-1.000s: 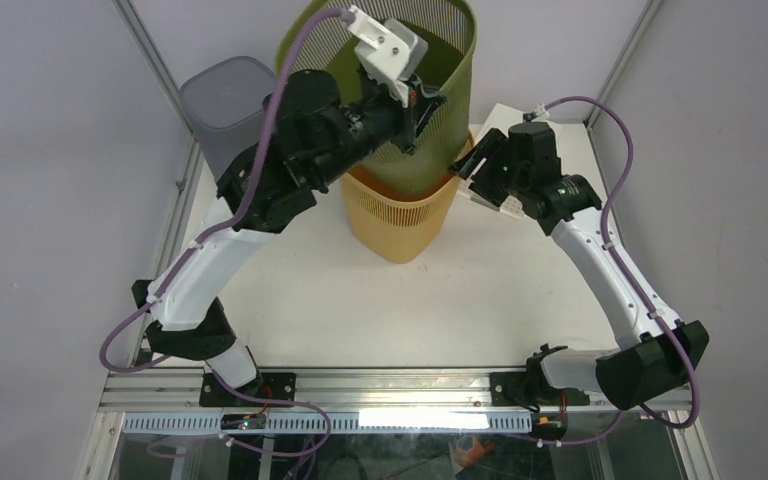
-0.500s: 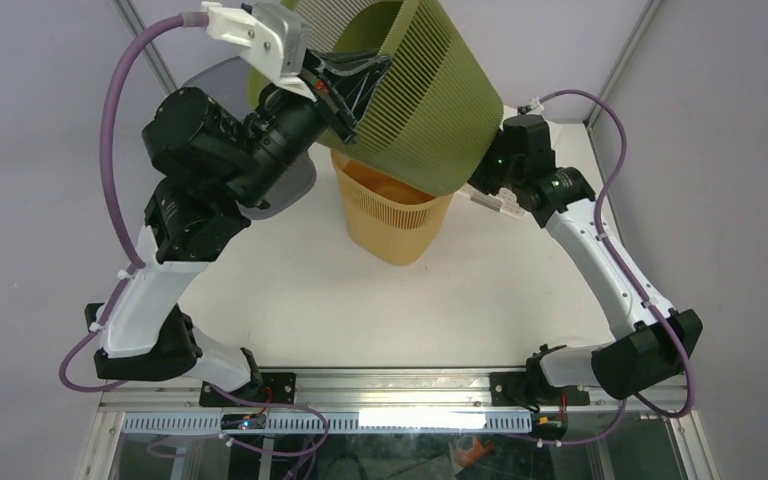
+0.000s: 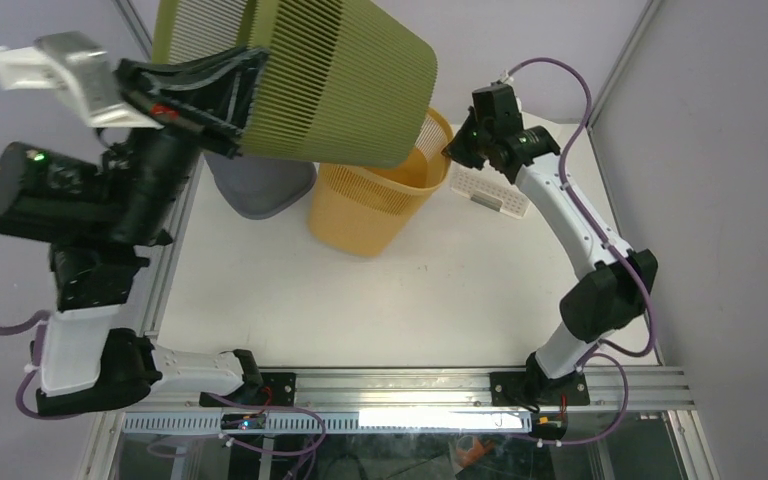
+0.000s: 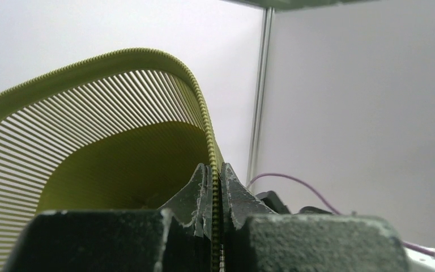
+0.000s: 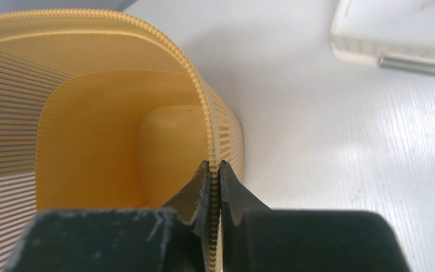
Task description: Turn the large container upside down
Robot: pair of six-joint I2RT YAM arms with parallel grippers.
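Note:
The large container is an olive-green slatted basket held high in the air, tipped on its side with its mouth toward the left. My left gripper is shut on its rim; in the left wrist view the toothed rim runs between the closed jaws of the gripper. Below it a smaller yellow slatted basket stands upright on the table. My right gripper is shut on that basket's right rim, and the right wrist view shows the gripper clamped on the yellow basket.
A grey bin stands behind and left of the yellow basket, partly under the green one. A flat white slatted tray lies to the right of my right gripper, also seen as the white tray. The white table has metal frame posts at its back corners.
My left arm swung up and left, lifting the green container out of the yellow basket and tipping it sideways. My right gripper closed on the yellow basket's rim.

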